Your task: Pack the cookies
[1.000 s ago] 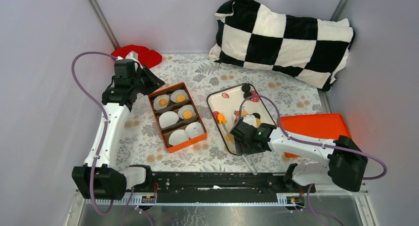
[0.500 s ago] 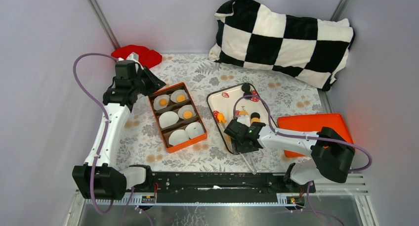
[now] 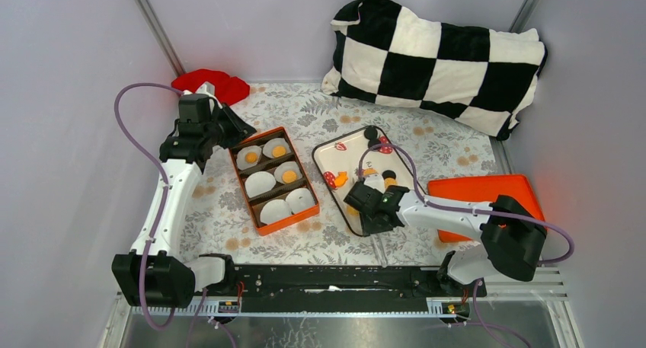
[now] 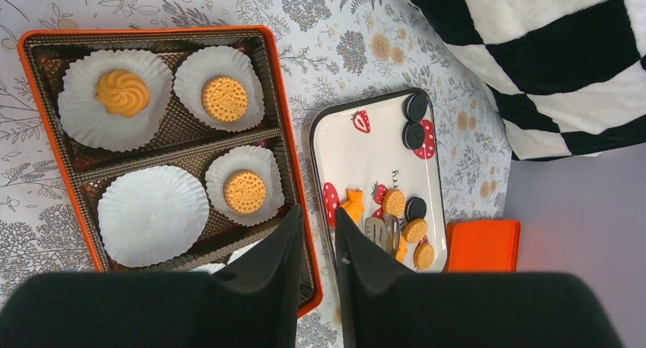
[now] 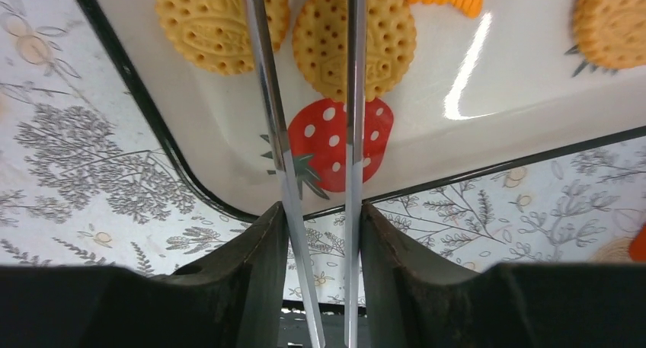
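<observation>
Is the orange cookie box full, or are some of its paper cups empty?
Partly full. In the orange box, three paper cups each hold a cookie; the other three cups are empty.

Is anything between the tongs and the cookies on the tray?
Nothing visible stands between. The tongs in the right gripper reach over the white tray, their arms crossing above two round golden cookies; the tips are out of that view.

Robot lab test cell, by the look: boxed in by plain grey panels [image 3: 68, 135] on metal posts [image 3: 155, 28], with left arm [image 3: 174, 196] and right arm [image 3: 449, 213] bolted to a black rail [image 3: 335, 276] at the near edge of a floral-clothed bench [image 3: 228, 218], purple cables [image 3: 116, 108] looping free.
</observation>
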